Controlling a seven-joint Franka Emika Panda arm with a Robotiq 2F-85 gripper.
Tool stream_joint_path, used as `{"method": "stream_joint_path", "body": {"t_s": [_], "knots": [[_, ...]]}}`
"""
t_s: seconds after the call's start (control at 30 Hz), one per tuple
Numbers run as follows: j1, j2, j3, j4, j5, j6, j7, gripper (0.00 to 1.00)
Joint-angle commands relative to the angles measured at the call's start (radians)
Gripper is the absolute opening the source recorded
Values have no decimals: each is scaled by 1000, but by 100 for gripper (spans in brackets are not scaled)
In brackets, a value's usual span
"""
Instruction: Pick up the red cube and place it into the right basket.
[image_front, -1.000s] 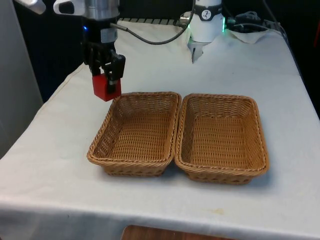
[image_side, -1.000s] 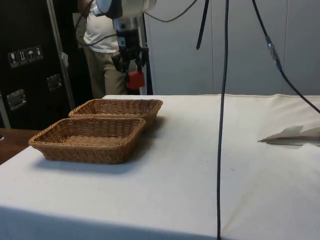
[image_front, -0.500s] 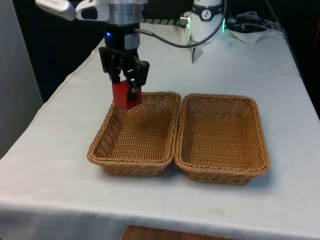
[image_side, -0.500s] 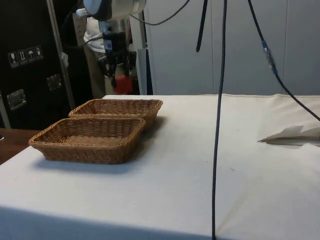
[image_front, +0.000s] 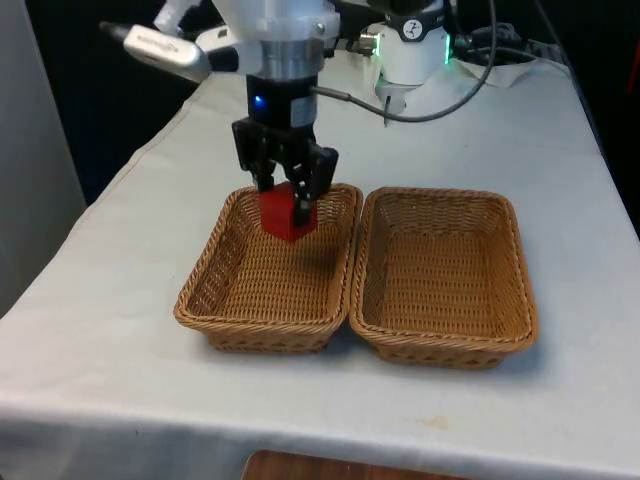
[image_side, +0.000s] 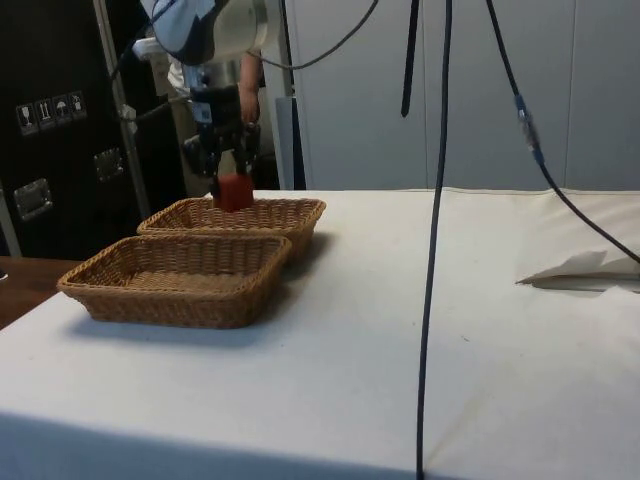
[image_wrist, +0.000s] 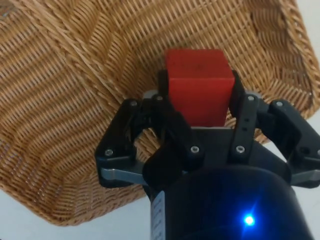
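The red cube hangs clear of any surface, clamped between the two black fingers of the gripper; you can see in the wrist view that the fingers press flat on opposite faces of the cube, closed to the cube's width and no further. The cube sits above the far end of the basket on the front view's left, near the rim it shares with its neighbour; the side view places the cube just over that farther basket's rim, not yet inside it. The second basket, on the front view's right, lies touching the first along their long sides and holds nothing.

Progress, as you may judge it: pick-up is done and the lift holds; placement is not yet done. Which basket counts as "right" depends on whose side you read it from; taken as the robot's own, the cube is already over the target, and only lowering and release are left; taken as the front view's right, a short sideways carry across the shared rim comes first. A person stands behind the table in the side view.
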Motion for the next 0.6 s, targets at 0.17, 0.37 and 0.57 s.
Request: {"method": "stream_joint_path", "body": {"t_s": [0.17,0.37,0.57], "knots": [[-3,11,10,2,2,15,-10,3],[-5,31,18,9,4,20,-7,3],[-12,67,28,22,14,34,-9,3]]}}
